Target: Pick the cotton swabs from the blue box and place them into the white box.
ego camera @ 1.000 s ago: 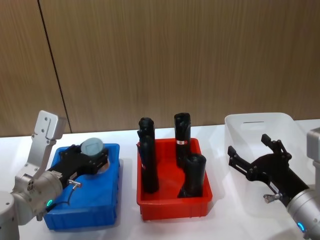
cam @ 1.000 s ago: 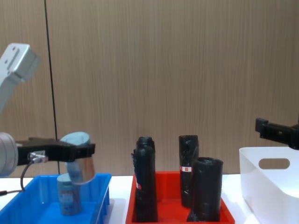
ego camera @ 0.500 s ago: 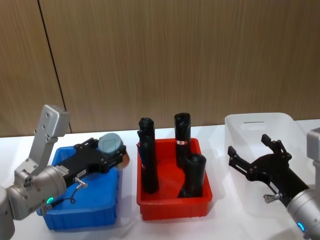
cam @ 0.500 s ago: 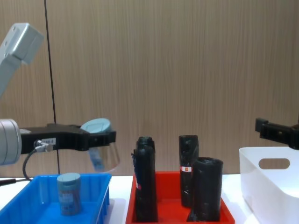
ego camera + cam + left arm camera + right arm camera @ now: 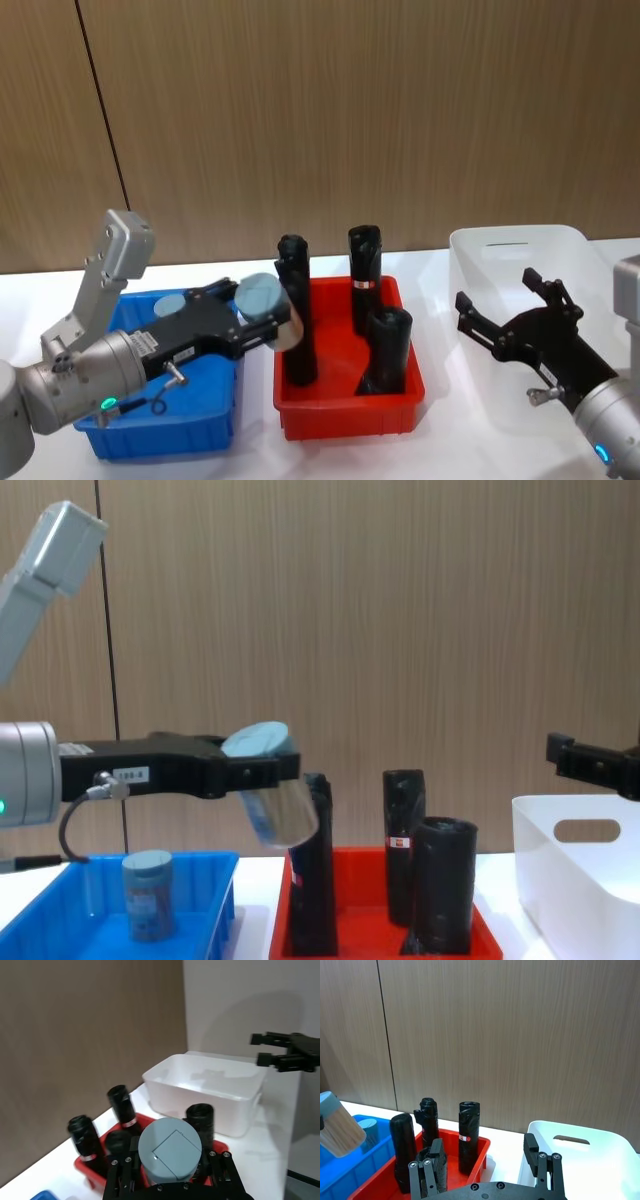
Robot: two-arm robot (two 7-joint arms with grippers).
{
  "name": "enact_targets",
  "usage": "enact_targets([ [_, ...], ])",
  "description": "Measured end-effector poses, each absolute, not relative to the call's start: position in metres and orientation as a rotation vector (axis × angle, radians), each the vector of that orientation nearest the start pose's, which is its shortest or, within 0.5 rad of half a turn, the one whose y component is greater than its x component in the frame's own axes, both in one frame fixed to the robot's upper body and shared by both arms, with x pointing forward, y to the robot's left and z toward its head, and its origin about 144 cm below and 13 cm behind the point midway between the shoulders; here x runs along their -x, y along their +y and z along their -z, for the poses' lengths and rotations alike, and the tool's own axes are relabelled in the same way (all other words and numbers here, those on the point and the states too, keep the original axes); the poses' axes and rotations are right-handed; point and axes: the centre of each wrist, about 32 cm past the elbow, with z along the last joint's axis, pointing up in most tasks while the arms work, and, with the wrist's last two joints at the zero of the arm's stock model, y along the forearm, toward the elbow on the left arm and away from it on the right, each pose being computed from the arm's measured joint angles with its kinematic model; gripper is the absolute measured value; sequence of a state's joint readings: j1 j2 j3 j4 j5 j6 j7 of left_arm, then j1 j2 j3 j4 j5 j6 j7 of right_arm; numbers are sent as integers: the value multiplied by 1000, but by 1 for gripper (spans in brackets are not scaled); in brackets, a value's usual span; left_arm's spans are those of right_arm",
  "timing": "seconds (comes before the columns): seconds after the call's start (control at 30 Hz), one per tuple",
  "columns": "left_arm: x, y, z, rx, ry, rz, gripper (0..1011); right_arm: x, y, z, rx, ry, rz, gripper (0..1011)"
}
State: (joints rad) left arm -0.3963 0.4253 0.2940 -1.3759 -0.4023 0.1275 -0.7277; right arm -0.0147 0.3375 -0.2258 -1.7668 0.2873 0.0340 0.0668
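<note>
My left gripper (image 5: 262,312) is shut on a cotton swab tub (image 5: 277,802) with a grey-blue lid (image 5: 170,1149). It holds the tub tilted in the air, over the gap between the blue box (image 5: 190,428) and the red tray. The held tub also shows in the right wrist view (image 5: 338,1126). A second cotton swab tub (image 5: 148,892) stands upright in the blue box (image 5: 62,920). The white box (image 5: 512,242) sits at the far right. My right gripper (image 5: 503,300) hovers open by the white box's near side, holding nothing.
A red tray (image 5: 345,408) stands between the two boxes with several tall black rolls (image 5: 365,262) upright in it, right beside the held tub. A wood-panelled wall runs behind the white table (image 5: 450,455).
My left gripper has carried the tub to the right, from above the blue box to the red tray's left edge. The right arm has not moved.
</note>
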Motion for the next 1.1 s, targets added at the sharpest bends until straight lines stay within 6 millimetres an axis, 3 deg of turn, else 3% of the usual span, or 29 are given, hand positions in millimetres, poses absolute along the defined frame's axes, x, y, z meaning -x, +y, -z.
enact_targets([
  [0.63,-569,277,-1220,-99,-51,-376,666,-443,-237,-1189,-26,-75,1229,1002],
  [1.1,-573,274,-1221,-104,-62,-329,666,-443,-237,-1189,-26,-75,1229,1002],
])
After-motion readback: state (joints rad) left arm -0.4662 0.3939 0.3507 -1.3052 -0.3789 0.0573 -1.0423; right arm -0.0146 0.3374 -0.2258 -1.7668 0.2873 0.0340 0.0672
